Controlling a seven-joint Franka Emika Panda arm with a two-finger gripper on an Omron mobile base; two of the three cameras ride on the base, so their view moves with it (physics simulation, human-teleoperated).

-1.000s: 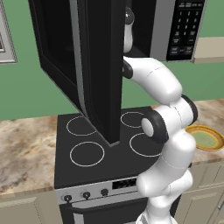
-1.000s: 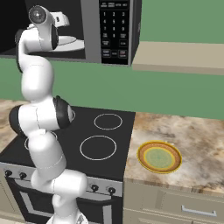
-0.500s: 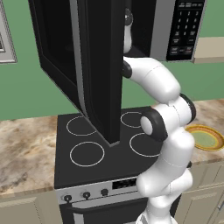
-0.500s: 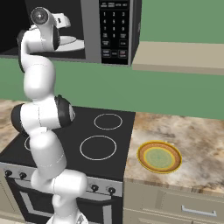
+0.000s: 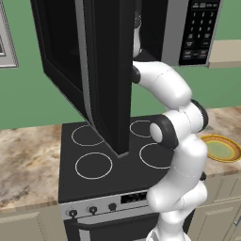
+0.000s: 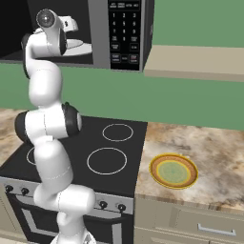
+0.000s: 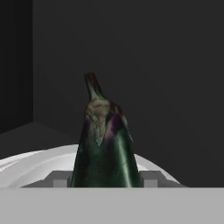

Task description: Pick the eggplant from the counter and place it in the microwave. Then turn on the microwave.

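1 small, dark purple-black, tapering eggplant (image 7: 105,144) sits clamped between the 2 grey fingertips (image 7: 59,178) of the white arm's two-finger gripper (image 7: 105,179), stem end pointing away from the hand. Both fingertips press on its broad lower body, one on each side, so the jaws are clenched on the vegetable rather than released.

Taking the large black microwave with silver-grey trim (image 6: 119,33) as the landmark: the eggplant is inside its dark cavity, held just above the pale round turntable plate (image 7: 26,166) on the cavity floor; I cannot tell whether it touches the plate. The gripper (image 6: 71,24) has reached in through the opening, left of the black button keypad panel (image 6: 125,31). The dark glass door (image 5: 101,75) hangs wide open, out over the black 4-ring stove top (image 5: 113,164) below the microwave. A yellow-rimmed green plate (image 6: 173,170) lies on the beige-brown marbled stone counter (image 6: 209,152), below and to the right of the microwave.

As a judgement, the eggplant should be light and fairly firm, with a glossy, slick skin and a rounded shape that could roll once let go. The thick middle, where it is held now, looks the safest grip; the thin stem would twist or snap. Lowering it close to the turntable before letting go should keep it from tumbling
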